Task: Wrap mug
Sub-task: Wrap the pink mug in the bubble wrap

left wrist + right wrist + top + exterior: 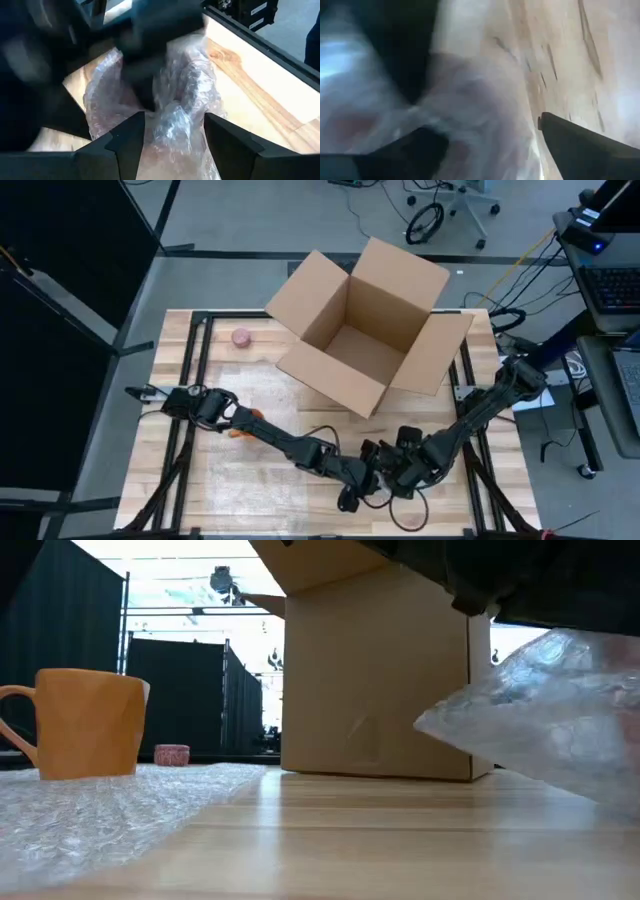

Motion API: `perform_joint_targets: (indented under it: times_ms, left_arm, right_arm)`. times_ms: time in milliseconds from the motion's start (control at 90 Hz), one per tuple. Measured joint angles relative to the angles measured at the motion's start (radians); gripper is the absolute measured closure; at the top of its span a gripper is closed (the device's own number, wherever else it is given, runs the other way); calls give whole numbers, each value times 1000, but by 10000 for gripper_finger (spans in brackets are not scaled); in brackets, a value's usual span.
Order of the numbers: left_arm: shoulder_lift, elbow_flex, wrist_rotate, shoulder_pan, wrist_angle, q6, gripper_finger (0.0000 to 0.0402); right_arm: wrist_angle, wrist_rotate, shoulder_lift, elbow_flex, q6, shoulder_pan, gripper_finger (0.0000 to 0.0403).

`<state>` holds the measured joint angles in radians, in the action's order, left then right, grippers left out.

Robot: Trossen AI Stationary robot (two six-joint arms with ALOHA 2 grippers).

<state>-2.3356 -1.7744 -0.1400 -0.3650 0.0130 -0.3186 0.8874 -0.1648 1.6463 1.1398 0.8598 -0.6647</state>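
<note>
Both grippers meet low over the table's near edge. Left gripper (172, 135) open, fingers straddling bunched bubble wrap (185, 95). Right gripper (405, 470) open too, fingers wide apart at the wrap. Mug (85, 723) stands bare on the sheet; something reddish is already bundled in the wrap

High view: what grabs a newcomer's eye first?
The big open box at the table's far middle dominates. Near the front edge both arms meet: the left pincer and right pincer work close together over a bunch of bubble wrap. The low view adds an orange mug standing upright on a sheet of wrap, apart from the pincers.
</note>
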Motion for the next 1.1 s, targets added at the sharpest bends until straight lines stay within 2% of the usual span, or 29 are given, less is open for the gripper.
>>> perform_joint_targets:
  times_ms: [322, 522, 689, 800, 889, 956, 1100]
  left_arm:
    - [-1, -1, 4, 1, -6, -7, 208]
    - [-1, -1, 4, 2, -6, 0, 208]
    - [-1, -1, 4, 2, -6, 0, 208]
    - [-1, -1, 4, 2, -5, 0, 208]
    - [-1, -1, 4, 2, -5, 0, 208]
    - [-1, -1, 4, 2, -6, 0, 208]
    - [-1, -2, 9, 2, -14, 0, 208]
  right_arm:
    - [118, -5, 1, 122, -57, 1, 101]
    - [271, -15, -2, 199, -7, -9, 101]
    - [279, 15, -4, 263, 18, -41, 101]
    - [265, 24, -1, 258, 63, -68, 101]
    - [258, -38, 10, 227, 114, -92, 101]
    - [253, -63, 13, 181, 158, -99, 101]
    - [152, -37, 14, 42, 210, -100, 101]
